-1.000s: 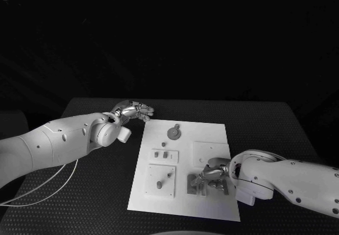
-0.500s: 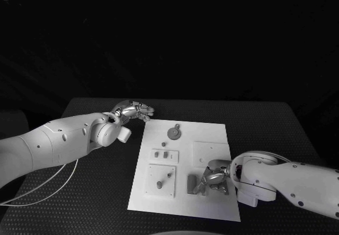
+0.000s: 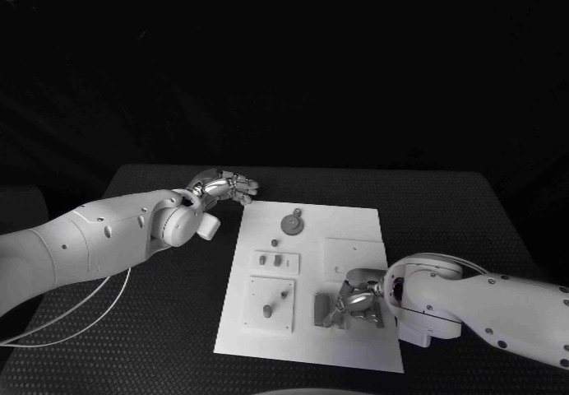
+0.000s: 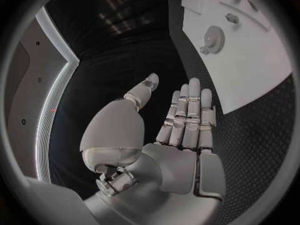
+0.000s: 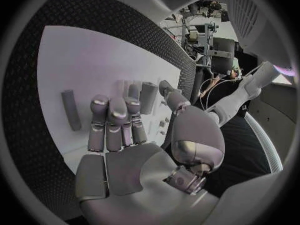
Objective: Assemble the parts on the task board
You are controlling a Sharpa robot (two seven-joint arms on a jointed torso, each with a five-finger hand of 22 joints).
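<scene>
Table [image 3: 462, 206]: black, textured top, carrying the white board at its middle.
Board [image 3: 356, 226]: white plate, long side running from the table's far edge toward the near edge; also seen in the left wrist view [image 4: 250, 70] and under the right hand [image 5: 81, 60].
Left hand [image 3: 223, 188]: off the board, just beside its far left corner, above the bare table; fingers straight and side by side, thumb apart, holding nothing [image 4: 181, 120].
Right hand [image 3: 353, 300]: low over the board's near right part, palm down; fingers curled together over the parts there [image 5: 115, 122]; contact with any piece not clear, grip not possible to tell.
Gear [image 3: 292, 222]: round toothed piece near the board's far edge, flat on the plate; visible too from the left wrist [image 4: 214, 36].
Small pegs [image 3: 278, 260]: upright in a raised square at the board's left side, mid-length.
Near left square [image 3: 270, 303]: raised pad with two pegs standing on it.
Grey bar [image 5: 70, 110]: slim piece flat on the board, just beside the right hand's fingers, apart from them.
Upright block [image 5: 149, 98]: grey piece just past the right fingertips.
</scene>
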